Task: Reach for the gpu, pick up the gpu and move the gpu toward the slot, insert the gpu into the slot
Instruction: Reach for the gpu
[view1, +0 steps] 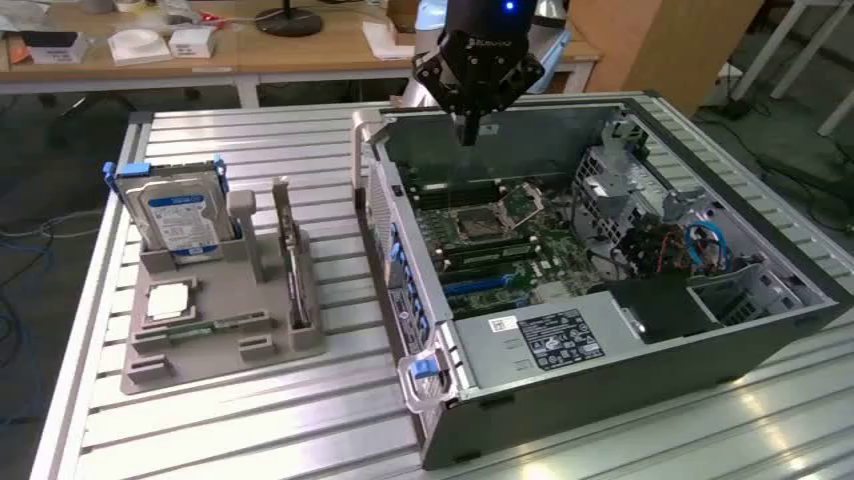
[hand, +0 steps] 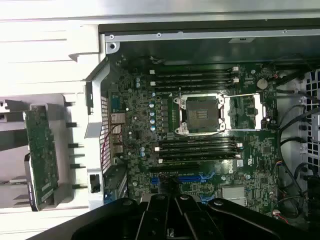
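Well, from the exterior view the gripper (view1: 469, 136) hangs over the open computer case (view1: 574, 415), just above its far wall, with its black fingers pressed together and nothing between them. The gpu (view1: 284, 262) is outside the case, off to the exterior view's left of it. It stands on edge in a grey holder (view1: 220, 350) on the slatted table (view1: 267, 430), well apart from the claw. A hard drive (view1: 178, 215) with a blue label stands upright in that same holder, farther from the case than the card. Inside the case the motherboard (view1: 514, 255) lies bare, its processor socket (view1: 481, 222) open. Looking through the wrist view, the closed fingers (hand: 160, 222) sit over the motherboard near a blue slot (hand: 177, 178). The gpu (hand: 42, 160), a green-faced card from this side, stands outside the case wall in its holder, untouched.
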